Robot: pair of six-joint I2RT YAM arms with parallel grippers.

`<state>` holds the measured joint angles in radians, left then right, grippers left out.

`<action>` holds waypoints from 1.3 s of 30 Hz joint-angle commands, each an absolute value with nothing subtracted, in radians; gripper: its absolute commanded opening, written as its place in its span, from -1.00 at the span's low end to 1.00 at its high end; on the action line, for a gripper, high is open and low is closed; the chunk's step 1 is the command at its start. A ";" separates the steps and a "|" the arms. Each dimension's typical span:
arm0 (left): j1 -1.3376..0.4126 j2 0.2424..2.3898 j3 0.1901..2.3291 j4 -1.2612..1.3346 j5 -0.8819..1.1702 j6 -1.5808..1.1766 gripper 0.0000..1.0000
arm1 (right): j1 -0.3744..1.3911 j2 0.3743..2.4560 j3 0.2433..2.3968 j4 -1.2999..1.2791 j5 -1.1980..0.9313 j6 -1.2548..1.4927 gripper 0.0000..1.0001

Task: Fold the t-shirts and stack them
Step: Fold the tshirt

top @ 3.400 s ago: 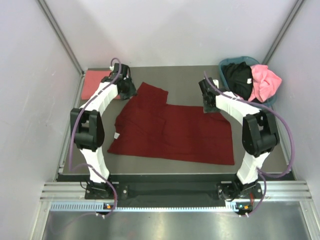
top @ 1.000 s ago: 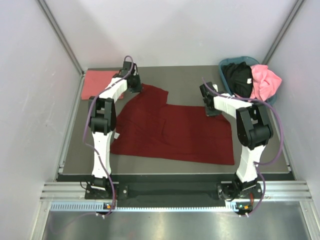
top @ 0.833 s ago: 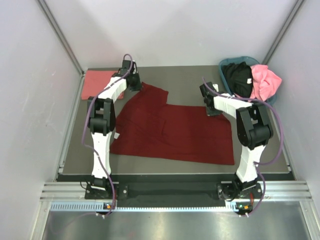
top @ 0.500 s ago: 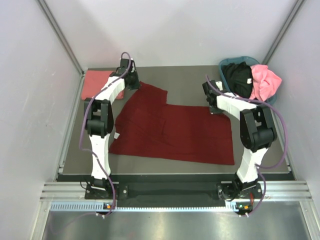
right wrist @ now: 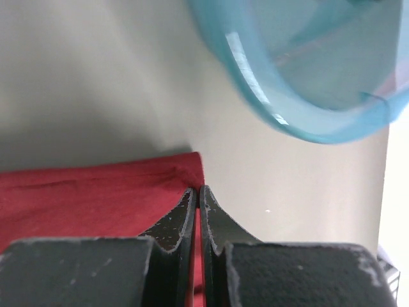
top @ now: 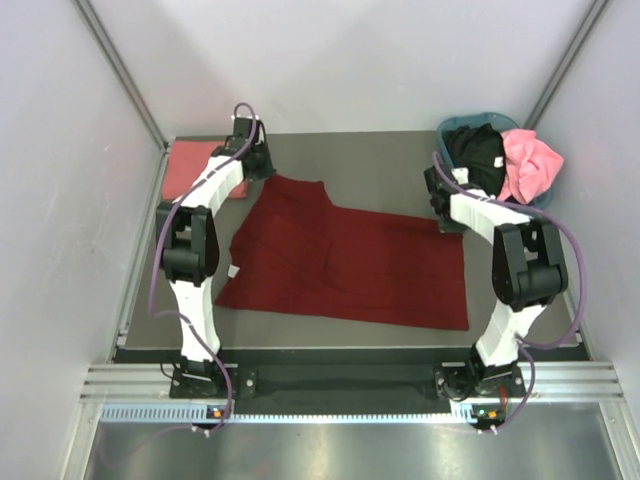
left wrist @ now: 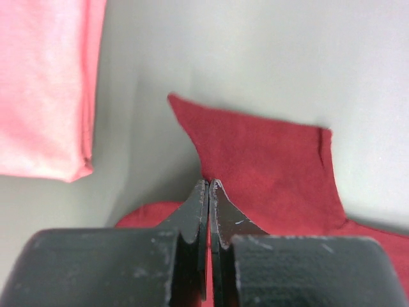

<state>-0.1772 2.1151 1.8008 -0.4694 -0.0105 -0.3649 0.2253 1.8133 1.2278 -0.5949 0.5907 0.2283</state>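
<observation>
The left fingers point(left wrist: 206, 192) are pressed tight together with no gap at the tips. They pinch the far-left edge of the maroon shirt point(top: 350, 265), just below the base of its sleeve, and a thin line of red cloth shows between them lower down. The right fingers point(right wrist: 193, 195) are clenched the same way on the shirt's far-right corner, again with a sliver of red between them.

The maroon shirt lies spread across the middle of the bench point(top: 380, 165). It is a soft, matte knit, mostly flat, with a few shallow creases. The sleeve by the left fingers is a flat flap with a straight cut end. The corner by the right fingers is squared, with a faint ridge running along the hem. A small white tag shows at the shirt's near-left edge, too small to read.

The salmon shirt point(top: 190, 165) sits at the far-left corner of the bench, folded into a smooth rectangle with crisp edges. It lies apart from the maroon sleeve.

At the far-right corner is the basket point(right wrist: 255, 83), made of glossy, translucent teal plastic with a rounded rim. It stands near the right fingers but does not touch them. The black shirt point(top: 475, 155) and the pink shirt point(top: 528, 165) are heaped in it, crumpled, and the pink one spills over the right side.
</observation>
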 commanded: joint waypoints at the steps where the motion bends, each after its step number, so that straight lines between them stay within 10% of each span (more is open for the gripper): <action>1: -0.169 2.014 1.764 -0.408 -0.044 -0.354 -1.00 | 0.204 1.738 1.206 -0.614 0.632 0.239 -1.00; 39: -0.166 1.671 1.348 -0.425 -0.117 -0.367 -1.00 | 0.233 1.566 1.065 -0.753 0.503 0.222 -1.00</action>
<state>-0.1719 1.7374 1.3716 -0.4492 -0.0948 -0.3668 0.2272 1.5848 1.0531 -0.6918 0.5213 0.2283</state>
